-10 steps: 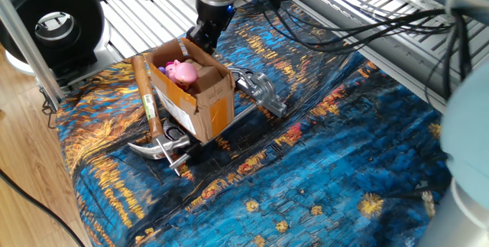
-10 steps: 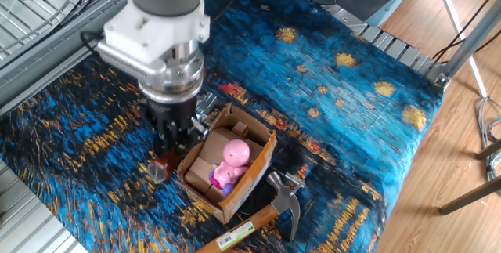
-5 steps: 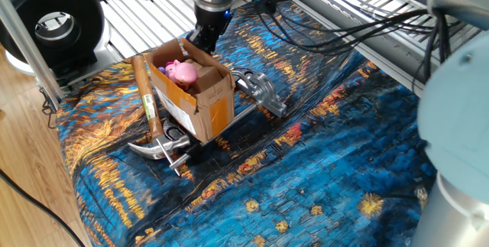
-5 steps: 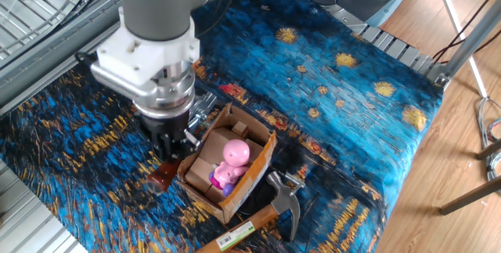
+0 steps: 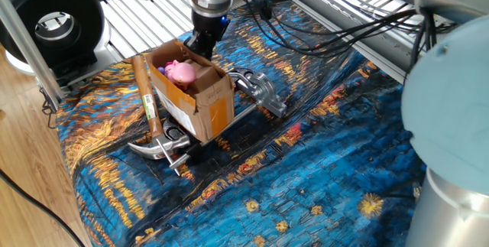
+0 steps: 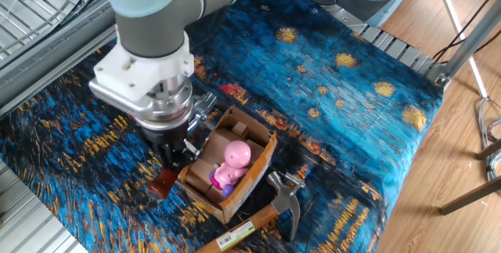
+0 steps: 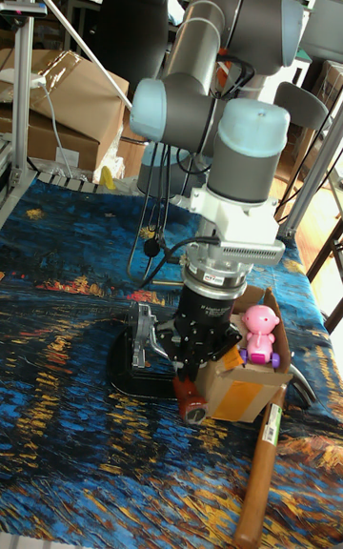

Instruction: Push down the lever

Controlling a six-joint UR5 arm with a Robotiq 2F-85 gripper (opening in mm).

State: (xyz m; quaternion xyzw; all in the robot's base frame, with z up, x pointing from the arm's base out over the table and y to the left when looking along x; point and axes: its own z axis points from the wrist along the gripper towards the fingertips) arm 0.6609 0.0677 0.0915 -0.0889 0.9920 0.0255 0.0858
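The lever (image 7: 189, 395) is a short silver arm tipped with a dark red knob (image 6: 163, 183), sticking out from a chrome fixture (image 5: 260, 91) beside the cardboard box (image 5: 195, 98). My gripper (image 6: 177, 149) points straight down right over the lever, its dark fingers close together and resting on the arm just behind the knob. In the tall fixed view my gripper (image 7: 198, 366) stands between the fixture (image 7: 145, 339) and the box, with the knob (image 7: 193, 409) low near the cloth. In one fixed view the box hides the lever, and my gripper (image 5: 200, 45) shows behind it.
The open box (image 6: 228, 173) holds a pink toy (image 6: 234, 159) and touches the gripper's side. A wooden-handled claw hammer (image 5: 148, 112) lies along the box's far side. A blue and orange patterned cloth (image 6: 329, 73) covers the table. A black round device (image 5: 51, 22) stands off the cloth.
My gripper has come down beside the box, and the red knob has dropped with it toward the cloth. Box, toy and hammer have stayed put.
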